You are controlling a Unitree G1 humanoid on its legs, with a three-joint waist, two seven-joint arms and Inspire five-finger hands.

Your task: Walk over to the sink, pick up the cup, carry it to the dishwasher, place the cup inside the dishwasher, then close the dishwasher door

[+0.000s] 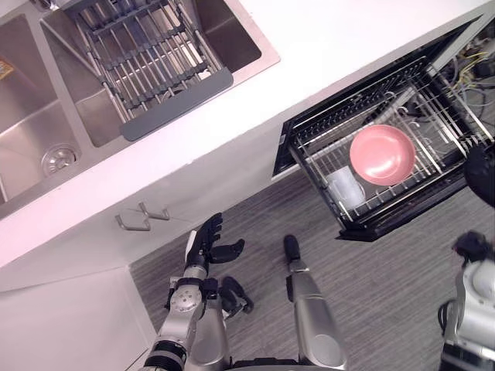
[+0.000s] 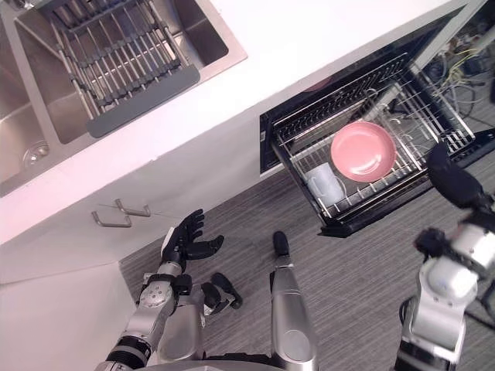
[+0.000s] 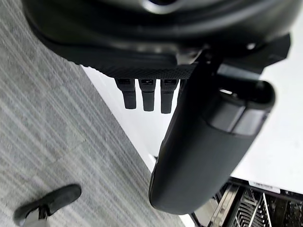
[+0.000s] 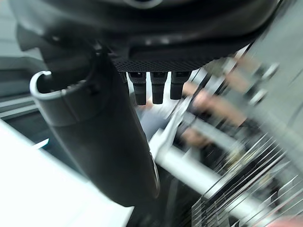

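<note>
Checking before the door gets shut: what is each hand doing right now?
Left hand: open, holding nothing.
Right hand: open, holding nothing, beside the dishwasher rack.

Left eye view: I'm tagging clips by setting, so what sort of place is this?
Most likely a kitchen: a steel sink with a rack across it, set in a white counter, and an open dishwasher whose basket holds a pink bowl and a cup.

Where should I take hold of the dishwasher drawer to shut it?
Probably its dark front edge, approached from the floor side by the right hand nearby. That long straight bar faces outward, clear of the cup and pink bowl behind it.
</note>
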